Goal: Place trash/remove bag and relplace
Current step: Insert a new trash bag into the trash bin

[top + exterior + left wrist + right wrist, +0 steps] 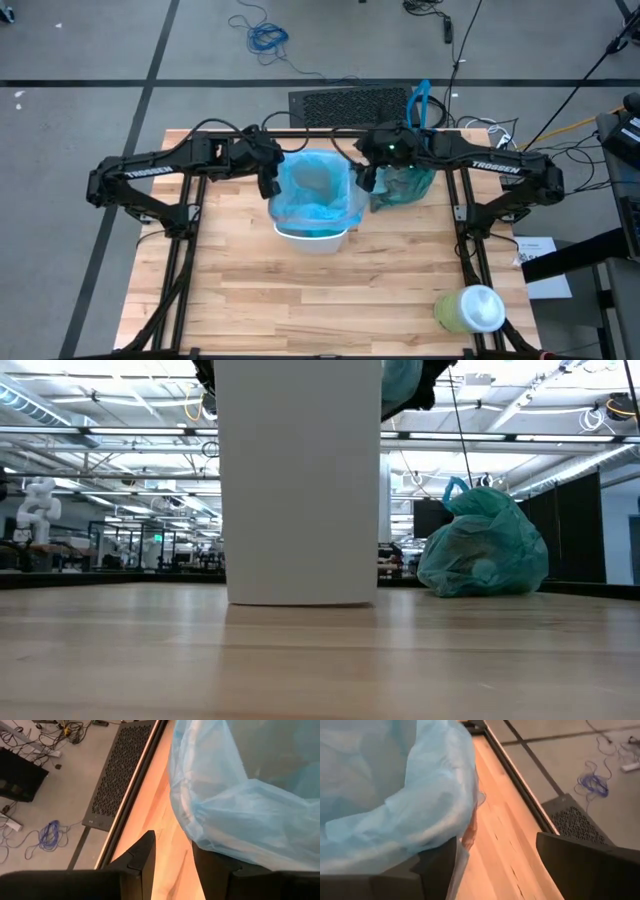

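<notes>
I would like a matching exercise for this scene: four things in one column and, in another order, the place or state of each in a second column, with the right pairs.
Things:
1. sky-blue bag
2. teal-green bag
3. pale-green container
4. white bin

Places or states:
A. near the table's front right corner
B. draped over the bin's rim, lining it
C. standing upright mid-table between both grippers
D. full, resting on the table beside the bin

Pairs: 1-B, 2-D, 3-A, 4-C
</notes>
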Controlling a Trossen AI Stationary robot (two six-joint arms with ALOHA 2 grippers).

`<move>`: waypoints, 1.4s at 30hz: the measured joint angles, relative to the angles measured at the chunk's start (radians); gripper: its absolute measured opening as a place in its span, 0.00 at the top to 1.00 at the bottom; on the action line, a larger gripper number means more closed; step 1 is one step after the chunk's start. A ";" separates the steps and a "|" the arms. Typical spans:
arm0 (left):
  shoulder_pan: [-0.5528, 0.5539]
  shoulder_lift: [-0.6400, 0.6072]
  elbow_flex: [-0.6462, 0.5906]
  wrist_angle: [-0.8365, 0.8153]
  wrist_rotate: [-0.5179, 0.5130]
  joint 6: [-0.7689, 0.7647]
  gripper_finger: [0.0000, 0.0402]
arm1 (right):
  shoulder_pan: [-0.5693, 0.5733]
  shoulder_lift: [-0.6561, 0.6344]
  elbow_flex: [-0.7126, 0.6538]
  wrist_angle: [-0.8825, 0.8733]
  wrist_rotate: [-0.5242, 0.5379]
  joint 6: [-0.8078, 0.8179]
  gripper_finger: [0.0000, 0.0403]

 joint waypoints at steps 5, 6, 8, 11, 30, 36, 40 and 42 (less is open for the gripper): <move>0.000 -0.040 0.000 -0.002 -0.015 -0.002 0.69 | 0.000 -0.033 0.029 0.001 -0.001 -0.017 0.32; 0.000 -0.049 0.000 -0.002 -0.015 -0.002 0.69 | 0.000 -0.040 0.029 0.004 -0.001 -0.018 0.32; 0.000 -0.065 0.002 -0.002 -0.017 -0.003 0.69 | 0.000 -0.054 0.029 0.005 -0.001 -0.028 0.32; 0.000 -0.081 0.002 -0.003 -0.018 -0.003 0.69 | 0.000 -0.065 0.029 0.004 0.000 -0.036 0.32; -0.075 -0.179 0.075 0.026 0.542 0.004 0.70 | 0.138 -0.121 0.029 0.007 -0.066 -0.111 0.51; -0.105 -0.090 0.062 -0.022 0.590 0.055 0.81 | 0.285 -0.064 0.029 0.006 -0.063 -0.142 0.85; -0.114 -0.029 0.061 -0.029 0.706 0.083 0.90 | 0.337 -0.049 0.029 0.007 -0.055 -0.144 0.98; -0.128 -0.014 0.061 -0.028 0.759 0.100 0.95 | 0.360 -0.049 0.029 0.021 -0.054 -0.147 0.97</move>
